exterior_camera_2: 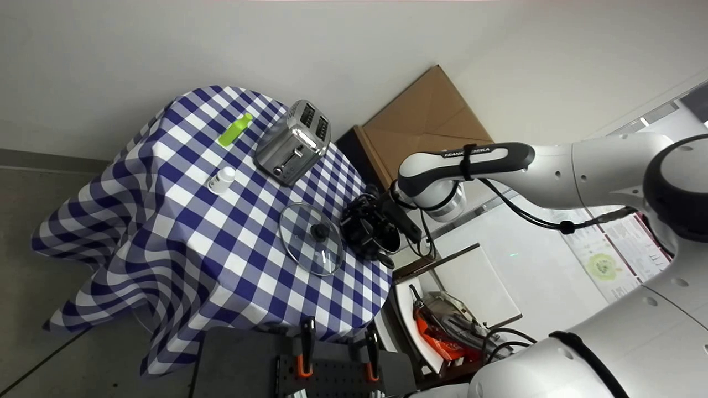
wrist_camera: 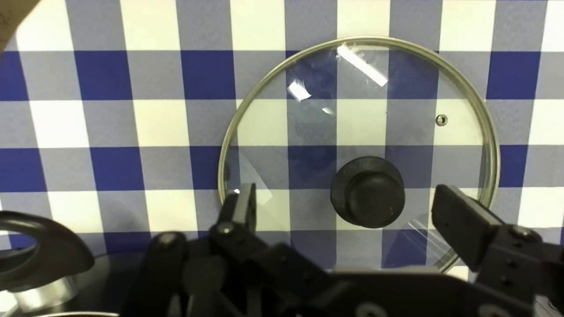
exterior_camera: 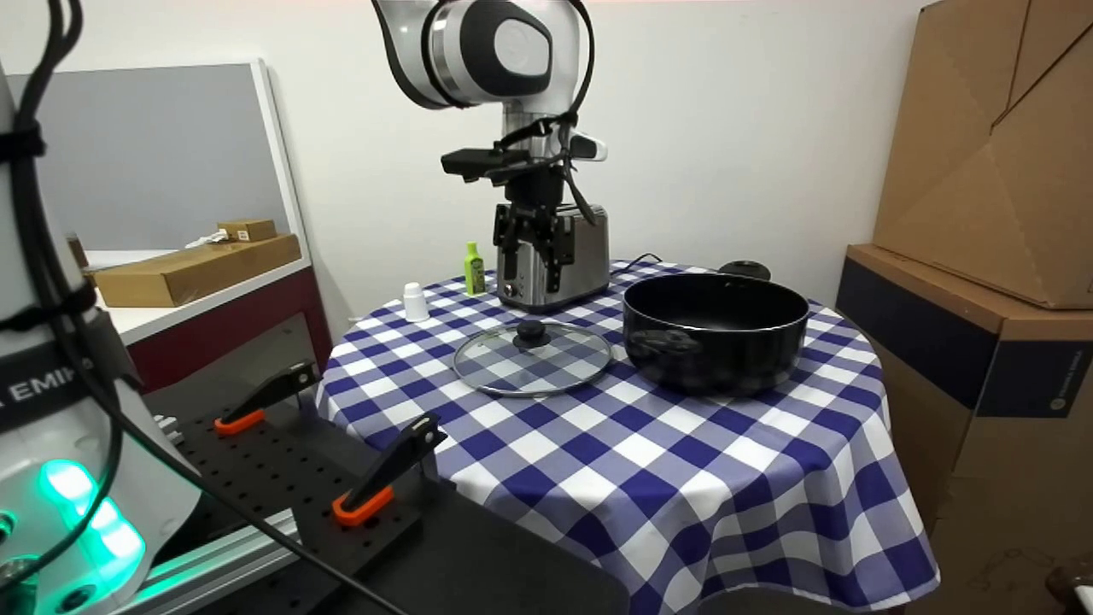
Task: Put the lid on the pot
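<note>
While the gripper point(wrist_camera: 345, 196) points down in the air above the lid point(exterior_camera: 529, 367), its fingers point(wrist_camera: 460, 229) are spread wide, and in the wrist view the lid's black knob point(wrist_camera: 372, 193) shows between them. The lid, clear glass with a metal rim, lies flat, knob up, on a blue-and-white checked cloth point(exterior_camera: 632, 453). Just beside it, the black pot point(exterior_camera: 743, 359) stands upright, its dark inside showing; whether lid and pot touch, I cannot tell. Near the lid, in front of a pale wall point(exterior_camera: 726, 171), stands a silver toaster point(exterior_camera: 585, 256), with a green bottle point(exterior_camera: 475, 270) and a small white bottle point(exterior_camera: 415, 304) nearby, both upright. Past the pot, in an exterior view, cardboard boxes point(exterior_camera: 990, 179) are stacked. Two black clamps point(exterior_camera: 390, 466) with orange bases stand beside the cloth.
</note>
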`<action>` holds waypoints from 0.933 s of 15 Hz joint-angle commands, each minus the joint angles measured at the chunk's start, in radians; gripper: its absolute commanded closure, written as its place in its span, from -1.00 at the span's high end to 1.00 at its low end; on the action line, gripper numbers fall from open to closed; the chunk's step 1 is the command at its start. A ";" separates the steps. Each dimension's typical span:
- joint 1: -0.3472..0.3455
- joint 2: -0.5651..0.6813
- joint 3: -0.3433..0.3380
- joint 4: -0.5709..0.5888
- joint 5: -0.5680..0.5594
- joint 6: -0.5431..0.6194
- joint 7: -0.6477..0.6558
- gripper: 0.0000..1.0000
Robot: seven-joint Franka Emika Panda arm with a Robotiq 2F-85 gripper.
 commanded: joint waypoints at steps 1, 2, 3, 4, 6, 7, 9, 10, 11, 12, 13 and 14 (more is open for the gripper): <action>0.005 0.134 0.007 0.120 0.019 -0.005 -0.004 1.00; 0.007 0.158 0.013 0.143 0.022 -0.010 -0.007 1.00; 0.012 0.180 0.015 0.162 0.017 -0.011 -0.002 1.00; 0.023 0.203 0.017 0.177 0.007 -0.013 0.007 1.00; 0.037 0.243 0.019 0.206 0.000 -0.017 0.014 1.00; 0.043 0.259 0.019 0.218 -0.002 -0.019 0.016 1.00; 0.057 0.291 0.017 0.241 -0.009 -0.020 0.019 1.00; 0.065 0.306 0.013 0.254 -0.014 -0.018 0.022 1.00; 0.070 0.318 0.012 0.263 -0.016 -0.016 0.022 1.00; 0.076 0.327 0.009 0.272 -0.020 -0.016 0.025 1.00; 0.081 0.336 0.006 0.279 -0.026 -0.013 0.026 0.95; 0.086 0.343 0.004 0.286 -0.030 -0.013 0.030 0.47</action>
